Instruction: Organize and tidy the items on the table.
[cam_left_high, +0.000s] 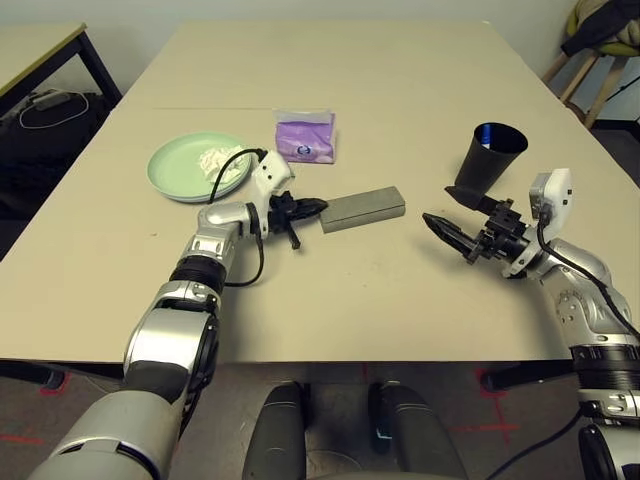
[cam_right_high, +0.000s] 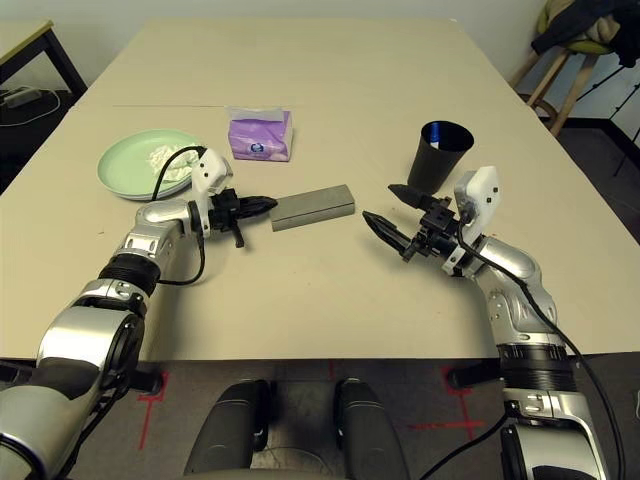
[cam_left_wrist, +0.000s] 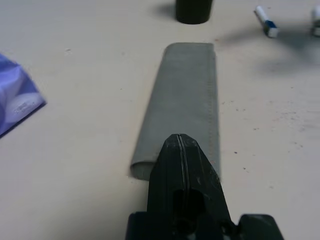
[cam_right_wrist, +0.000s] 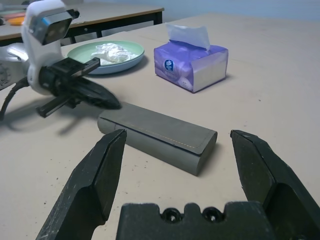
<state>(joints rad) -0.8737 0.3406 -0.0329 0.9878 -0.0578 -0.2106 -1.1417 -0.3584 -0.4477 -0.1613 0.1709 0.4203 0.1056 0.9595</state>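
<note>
From the head camera, the table (cam_left_high: 400, 90) carries a green plate (cam_left_high: 180, 170) with a tissue (cam_left_high: 214, 159) on it, a purple packet (cam_left_high: 305, 137) just beside it, a grey case (cam_left_high: 362, 208) near the middle, and a black cup (cam_left_high: 487, 157) well to the right. The left gripper (cam_left_high: 310, 210) lies low on the table with its fingers pressed together, the tip at the case's near-left end and holding nothing. The right gripper (cam_left_high: 448, 215) hovers near the cup with its fingers spread wide and nothing between them. In the left wrist view, the closed fingers (cam_left_wrist: 182, 170) point along the case (cam_left_wrist: 185, 100), their tip over its near end; the cup (cam_left_wrist: 193, 10) stands beyond its far end, with a white-blue pen (cam_left_wrist: 265, 14) near it. In the right wrist view, the two fingers (cam_right_wrist: 95, 180) stand far apart, framing the case (cam_right_wrist: 157, 135), with the left gripper (cam_right_wrist: 100, 97) at its end and the plate (cam_right_wrist: 80, 50) and packet (cam_right_wrist: 192, 65) behind.
</note>
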